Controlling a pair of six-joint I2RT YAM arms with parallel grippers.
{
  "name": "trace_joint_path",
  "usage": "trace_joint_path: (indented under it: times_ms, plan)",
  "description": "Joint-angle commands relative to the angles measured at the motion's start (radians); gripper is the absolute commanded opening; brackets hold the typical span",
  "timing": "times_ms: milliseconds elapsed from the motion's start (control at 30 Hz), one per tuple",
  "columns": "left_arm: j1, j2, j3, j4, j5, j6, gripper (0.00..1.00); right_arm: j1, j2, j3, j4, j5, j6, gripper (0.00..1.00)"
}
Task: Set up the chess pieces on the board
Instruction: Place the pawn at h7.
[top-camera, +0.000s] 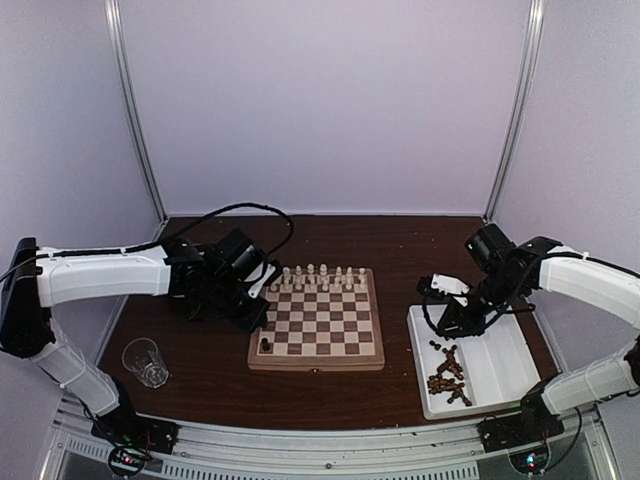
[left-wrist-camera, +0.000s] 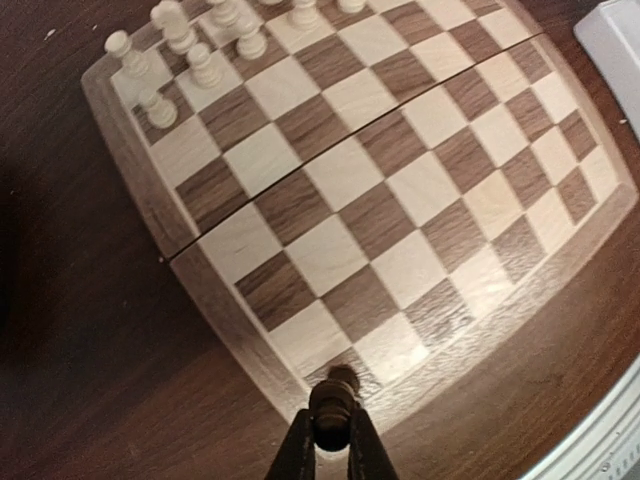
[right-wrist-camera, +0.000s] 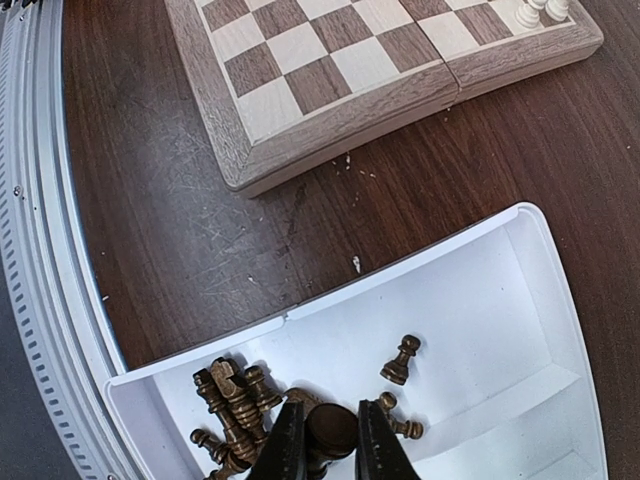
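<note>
The board (top-camera: 322, 326) lies mid-table, with cream-white chess pieces (top-camera: 320, 276) standing along its far rows; they also show in the left wrist view as white pieces (left-wrist-camera: 200, 55). My left gripper (left-wrist-camera: 334, 430) is shut on a dark brown piece (left-wrist-camera: 335, 400), held over the near-left corner square of the board (left-wrist-camera: 400, 200). From above, another dark piece (top-camera: 265, 345) shows at the corner under the left gripper (top-camera: 263, 335). My right gripper (right-wrist-camera: 332, 440) is shut on a dark piece (right-wrist-camera: 333, 430) just above the white tray (right-wrist-camera: 480, 300), over a pile of dark chessmen (right-wrist-camera: 228, 400).
The white divided tray (top-camera: 500, 370) sits right of the board, with several dark pieces (top-camera: 448, 376) in its near-left compartment. One dark pawn (right-wrist-camera: 401, 360) lies apart from the pile. A clear plastic cup (top-camera: 146, 362) stands at the near left. The table's metal rail (right-wrist-camera: 40, 300) runs close by.
</note>
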Motion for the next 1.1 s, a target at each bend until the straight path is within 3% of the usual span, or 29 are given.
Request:
trace_joint_path:
  times_ms: [0,600,1067]
  plan:
    - [0.017,0.028,-0.026,0.021,-0.083,0.035,0.04,-0.004,0.006,-0.004,0.009,0.007,0.010,0.05]
    - [0.020,0.178,0.011,0.101,-0.036,0.025,0.04,-0.005,0.008,-0.010,0.007,0.007,0.005,0.06]
    - [0.020,0.202,0.007,0.110,-0.006,0.015,0.05,-0.004,0.016,-0.010,0.009,0.004,0.002,0.06]
